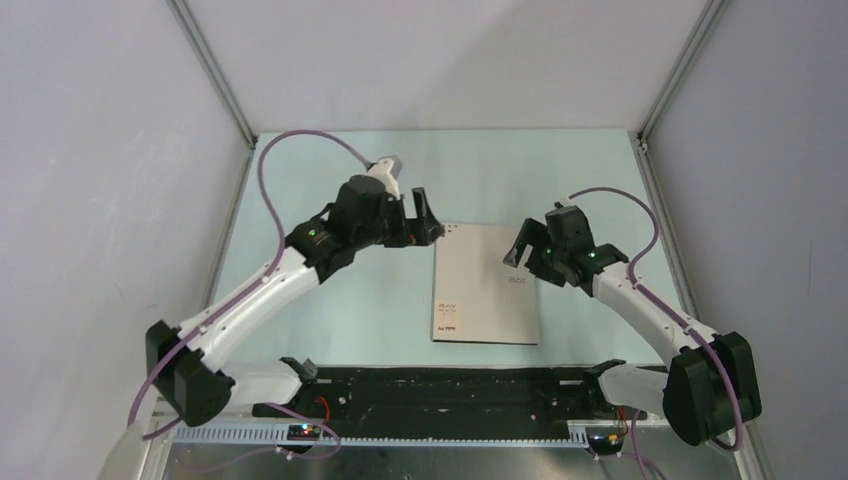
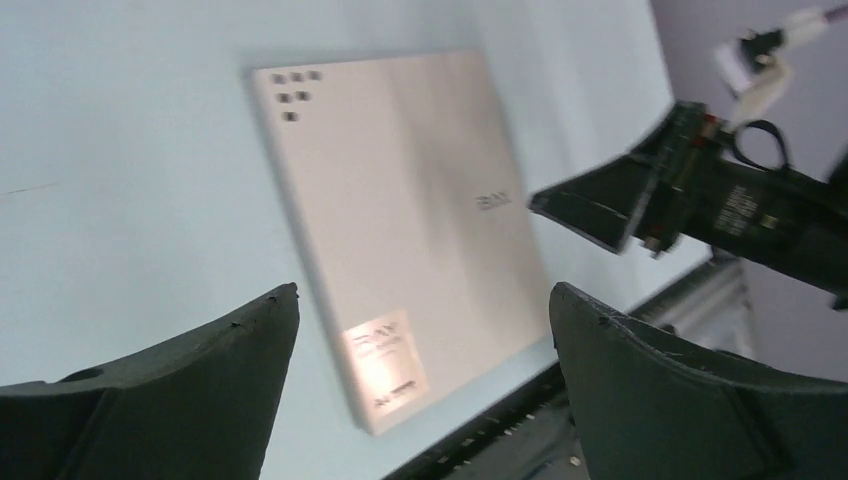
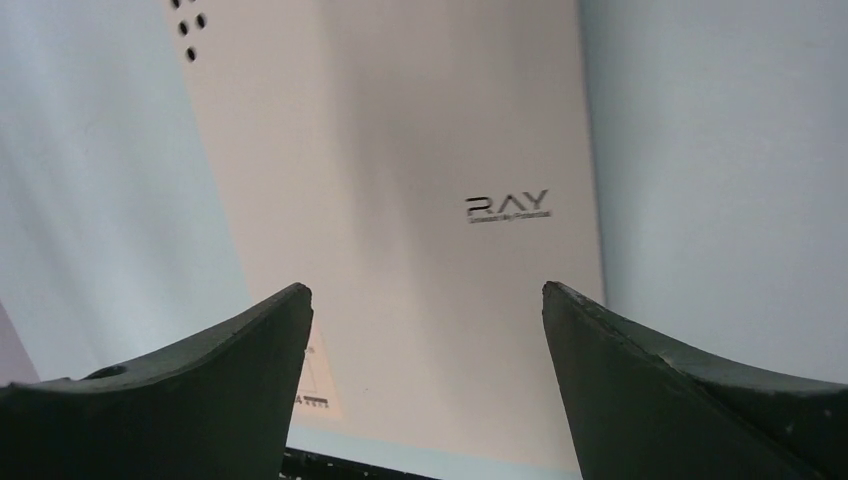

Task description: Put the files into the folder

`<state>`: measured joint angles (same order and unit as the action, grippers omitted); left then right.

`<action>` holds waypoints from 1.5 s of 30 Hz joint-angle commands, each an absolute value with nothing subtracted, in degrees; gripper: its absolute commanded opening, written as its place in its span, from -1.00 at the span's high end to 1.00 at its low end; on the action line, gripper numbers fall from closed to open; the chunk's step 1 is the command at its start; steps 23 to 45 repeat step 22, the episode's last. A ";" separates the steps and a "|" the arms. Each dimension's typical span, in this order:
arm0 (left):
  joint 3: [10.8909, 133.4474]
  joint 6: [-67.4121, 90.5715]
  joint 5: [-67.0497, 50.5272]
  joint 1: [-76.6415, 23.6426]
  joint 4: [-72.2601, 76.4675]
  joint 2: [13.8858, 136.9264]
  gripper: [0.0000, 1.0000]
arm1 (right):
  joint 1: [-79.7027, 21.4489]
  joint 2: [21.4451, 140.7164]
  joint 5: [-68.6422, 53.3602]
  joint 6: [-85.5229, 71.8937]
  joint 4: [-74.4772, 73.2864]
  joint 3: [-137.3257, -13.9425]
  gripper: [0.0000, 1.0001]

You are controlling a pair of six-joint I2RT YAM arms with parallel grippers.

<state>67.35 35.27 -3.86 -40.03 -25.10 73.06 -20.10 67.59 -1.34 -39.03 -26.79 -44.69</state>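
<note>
Top view: folder [image 1: 487, 283] lies shut & flat on the table [image 1: 330, 300], cover up, dots at its far-left corner, label at its near-left corner. L fingers [image 1: 422, 207] hover just off the folder's far-left corner, spread apart, nothing btwn them. R fingers [image 1: 521, 246] sit over the folder's right edge, far half, also apart & empty.

L wrist view: L fingers [image 2: 200, 390] stand wide apart w/ the folder [image 2: 400, 220] seen btwn them. R fingers [image 2: 595, 205] hang over the folder's right edge.

R wrist view: R fingers [image 3: 680, 390] are apart above the folder [image 3: 400, 150], its RAY logo [image 3: 507, 205] showing btwn them. Can't tell if they touch the cover.
</note>
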 commanded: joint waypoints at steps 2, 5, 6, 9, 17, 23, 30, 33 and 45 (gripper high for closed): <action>61.66 29.60 10.67 -38.63 -26.99 64.02 -0.99 | -25.74 67.10 -0.05 -39.78 -20.39 -44.91 -0.80; 59.10 29.65 13.55 -37.53 -28.21 60.84 -0.99 | -28.04 65.12 0.00 -40.28 -18.15 -44.88 -0.81; 58.69 29.69 14.64 -37.48 -28.41 60.39 -0.99 | -28.44 64.47 0.00 -40.55 -17.35 -44.91 -0.81; 57.28 30.05 17.07 -37.31 -28.94 58.73 -0.99 | -30.15 62.98 0.00 -40.38 -16.27 -44.90 -0.83; 56.45 31.33 17.66 -37.16 -29.34 58.69 -0.99 | -31.11 58.84 3.47 -39.60 -16.32 -44.89 -0.86; 56.92 31.23 17.68 -37.16 -29.32 58.85 -0.99 | -31.11 57.96 3.84 -39.55 -17.15 -44.85 -0.86; 56.92 31.23 17.68 -37.16 -29.32 58.85 -0.99 | -31.11 57.96 3.84 -39.55 -17.15 -44.85 -0.86; 56.92 31.23 17.68 -37.16 -29.32 58.85 -0.99 | -31.11 57.96 3.84 -39.55 -17.15 -44.85 -0.86; 56.92 31.23 17.68 -37.16 -29.32 58.85 -0.99 | -31.11 57.96 3.84 -39.55 -17.15 -44.85 -0.86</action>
